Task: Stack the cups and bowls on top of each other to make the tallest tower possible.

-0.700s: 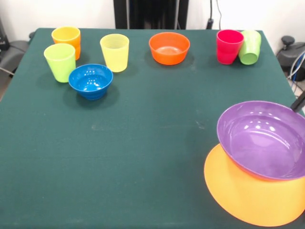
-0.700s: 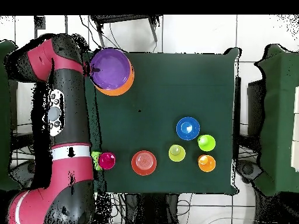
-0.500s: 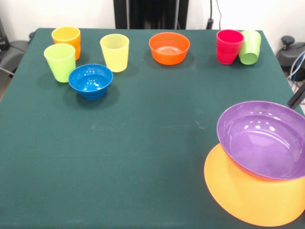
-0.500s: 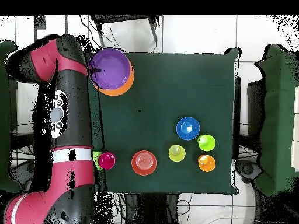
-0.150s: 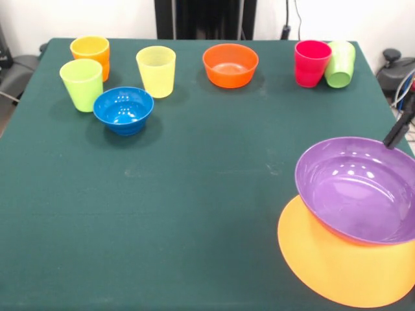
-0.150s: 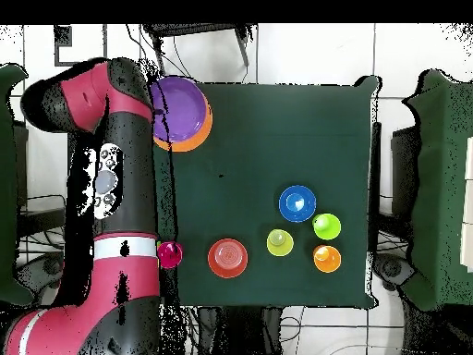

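The purple bowl (image 5: 360,189) rests tilted in the large orange-yellow bowl (image 5: 343,262) at the near right corner, forming a two-piece tower. A dark part of my gripper (image 5: 397,131) shows at the right edge, just behind the purple bowl's far rim. Along the far side stand the orange cup (image 5: 90,51), lime green cup (image 5: 82,84), yellow cup (image 5: 156,70), blue bowl (image 5: 123,109), red-orange bowl (image 5: 230,65), red cup (image 5: 312,62) and green cup (image 5: 340,63). In the overhead view the arm (image 6: 120,185) overlaps the purple bowl's (image 6: 185,106) left edge.
The dark green table (image 5: 207,194) has open cloth across its middle and near left. The red and green cups touch each other near the far right edge. In the overhead view the arm runs along the table's left side, beside the red cup (image 6: 170,253).
The arm has swung in toward the table, now covering the purple bowl's edge and the green cup in the overhead view. The dark gripper part moved left in the front view.
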